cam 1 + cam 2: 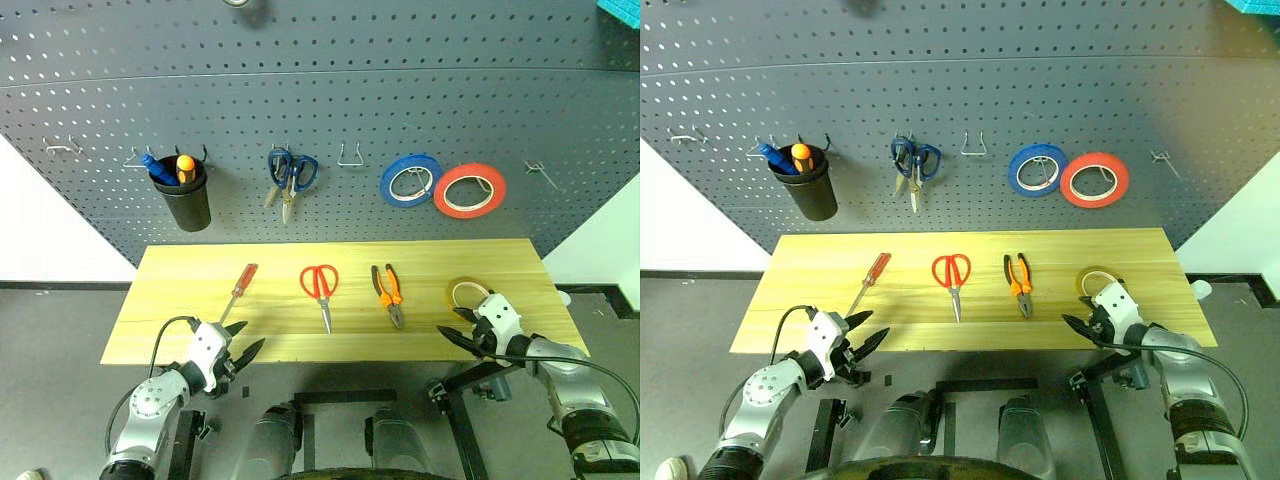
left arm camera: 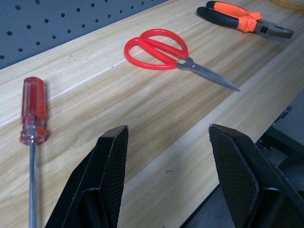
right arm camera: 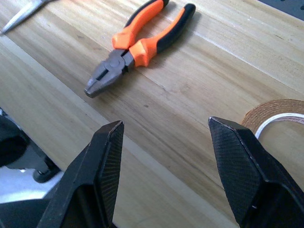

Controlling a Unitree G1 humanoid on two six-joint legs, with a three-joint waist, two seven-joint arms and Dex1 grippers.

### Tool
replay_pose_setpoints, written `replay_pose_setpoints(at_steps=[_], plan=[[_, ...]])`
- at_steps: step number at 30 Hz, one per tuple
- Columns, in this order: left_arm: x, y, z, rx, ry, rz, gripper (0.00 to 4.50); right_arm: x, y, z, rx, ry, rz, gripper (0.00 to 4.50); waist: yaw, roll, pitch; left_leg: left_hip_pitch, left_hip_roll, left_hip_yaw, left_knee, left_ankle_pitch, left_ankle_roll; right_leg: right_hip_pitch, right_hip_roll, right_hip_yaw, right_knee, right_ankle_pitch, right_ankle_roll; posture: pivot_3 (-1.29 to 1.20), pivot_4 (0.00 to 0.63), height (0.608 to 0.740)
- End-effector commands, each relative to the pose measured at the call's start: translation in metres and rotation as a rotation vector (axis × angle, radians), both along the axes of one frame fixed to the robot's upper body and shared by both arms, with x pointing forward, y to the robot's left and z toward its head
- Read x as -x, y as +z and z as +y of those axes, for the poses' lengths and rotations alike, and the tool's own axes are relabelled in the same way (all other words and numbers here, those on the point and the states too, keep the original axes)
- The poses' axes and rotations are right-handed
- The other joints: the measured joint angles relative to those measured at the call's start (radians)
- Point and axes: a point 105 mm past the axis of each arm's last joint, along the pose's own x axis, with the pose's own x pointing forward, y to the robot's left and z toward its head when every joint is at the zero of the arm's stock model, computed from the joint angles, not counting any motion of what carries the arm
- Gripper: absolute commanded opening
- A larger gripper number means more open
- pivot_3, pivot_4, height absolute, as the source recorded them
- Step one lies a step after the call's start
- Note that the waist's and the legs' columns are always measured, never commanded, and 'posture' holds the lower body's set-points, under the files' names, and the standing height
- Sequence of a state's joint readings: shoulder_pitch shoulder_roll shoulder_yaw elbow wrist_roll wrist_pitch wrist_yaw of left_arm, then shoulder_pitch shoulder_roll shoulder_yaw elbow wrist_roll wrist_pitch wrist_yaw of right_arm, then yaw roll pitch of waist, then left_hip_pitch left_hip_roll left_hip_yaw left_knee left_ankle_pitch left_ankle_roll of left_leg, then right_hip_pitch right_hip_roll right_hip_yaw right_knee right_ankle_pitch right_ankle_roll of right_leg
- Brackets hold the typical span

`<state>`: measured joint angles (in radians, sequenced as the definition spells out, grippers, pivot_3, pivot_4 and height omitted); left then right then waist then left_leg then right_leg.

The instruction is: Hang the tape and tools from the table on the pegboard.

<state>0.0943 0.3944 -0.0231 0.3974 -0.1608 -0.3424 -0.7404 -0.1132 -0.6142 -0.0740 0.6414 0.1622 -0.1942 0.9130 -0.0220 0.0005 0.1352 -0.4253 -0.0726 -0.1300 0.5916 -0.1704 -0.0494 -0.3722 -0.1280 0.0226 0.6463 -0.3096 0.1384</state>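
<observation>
Left pincer (image 1: 240, 340) open near screwdriver (image 1: 240, 290), scissors (image 1: 321, 288) beyond

yellow tape (image 3: 280, 114) cut by frame edge, screwdriver (image 2: 32, 142) tip cropped

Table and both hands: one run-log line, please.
left hand open, empty | right hand open, empty | tape, screwdriver, scissors, pliers on table
</observation>
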Motion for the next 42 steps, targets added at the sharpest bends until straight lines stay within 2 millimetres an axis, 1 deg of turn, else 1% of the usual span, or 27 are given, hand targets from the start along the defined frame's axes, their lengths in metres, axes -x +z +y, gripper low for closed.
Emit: replay_pose_setpoints(at_steps=[1,8,16,24,27,31,34,37,42], plan=[[-0.003,0.005,-0.001,-0.006,-0.017,-0.034,2.81,-0.003,0.012,0.002,-0.032,0.001,-0.047,2.98,0.0,0.0,0.0,0.0,0.0,0.0,0.0,0.0,0.0,0.0,0.0,0.0,0.0,0.0,0.0,-0.12,0.086,0.725],[-0.006,0.004,-0.002,-0.006,-0.028,-0.032,2.81,0.001,0.012,0.003,-0.037,-0.007,-0.043,2.98,-0.001,0.0,0.0,0.0,0.0,0.0,0.0,0.0,0.0,0.0,0.0,0.0,0.0,0.0,0.0,-0.13,0.088,0.725],[-0.007,0.005,-0.002,0.001,-0.029,-0.033,2.81,-0.004,0.012,-0.003,0.004,-0.031,-0.045,2.98,-0.001,0.0,-0.001,0.0,0.0,0.0,0.0,0.0,0.0,0.0,0.0,0.0,0.0,0.0,0.0,-0.13,0.079,0.725],[-0.003,0.004,-0.004,0.02,-0.037,-0.024,2.81,-0.005,0.011,-0.005,0.015,-0.042,-0.033,2.98,0.0,0.0,-0.001,0.0,0.0,0.0,0.0,0.0,0.0,0.0,0.0,0.0,0.0,0.0,0.0,-0.12,0.079,0.725],[-0.003,0.005,-0.006,0.029,-0.043,-0.022,2.81,-0.009,0.009,-0.007,0.042,-0.06,-0.03,2.98,-0.002,0.0,-0.001,0.0,0.0,0.0,0.001,0.0,0.0,0.0,0.001,0.0,0.0,0.0,0.0,-0.12,0.08,0.725],[-0.007,0.008,-0.014,0.037,-0.069,-0.023,2.81,-0.017,0.009,-0.009,0.05,-0.088,-0.024,2.98,-0.004,0.0,-0.001,0.001,0.0,0.0,0.001,0.0,0.0,0.0,0.001,0.0,0.001,0.001,0.0,-0.13,0.079,0.725],[-0.015,0.012,-0.025,0.047,-0.108,-0.026,2.85,-0.026,0.007,-0.014,0.054,-0.136,0.004,3.53,-0.007,0.0,-0.001,0.001,-0.001,0.0,0.002,0.001,0.001,0.001,0.001,0.0,0.001,0.001,0.0,-0.12,0.08,0.725],[-0.027,0.017,-0.043,0.057,-0.191,-0.012,2.85,-0.037,0.004,-0.015,0.064,-0.165,0.05,4.48,-0.012,0.0,-0.001,0.001,-0.001,0.0,0.003,0.001,0.001,0.002,0.002,0.0,0.001,0.002,0.0,-0.12,0.08,0.725],[-0.037,0.024,-0.079,0.028,-0.372,0.011,2.85,-0.05,-0.004,-0.018,0.131,-0.193,0.129,4.48,-0.027,0.0,-0.001,0.001,-0.001,0.0,0.004,0.002,0.003,0.004,0.003,0.0,0.001,0.004,0.003,-0.11,0.082,0.725]])
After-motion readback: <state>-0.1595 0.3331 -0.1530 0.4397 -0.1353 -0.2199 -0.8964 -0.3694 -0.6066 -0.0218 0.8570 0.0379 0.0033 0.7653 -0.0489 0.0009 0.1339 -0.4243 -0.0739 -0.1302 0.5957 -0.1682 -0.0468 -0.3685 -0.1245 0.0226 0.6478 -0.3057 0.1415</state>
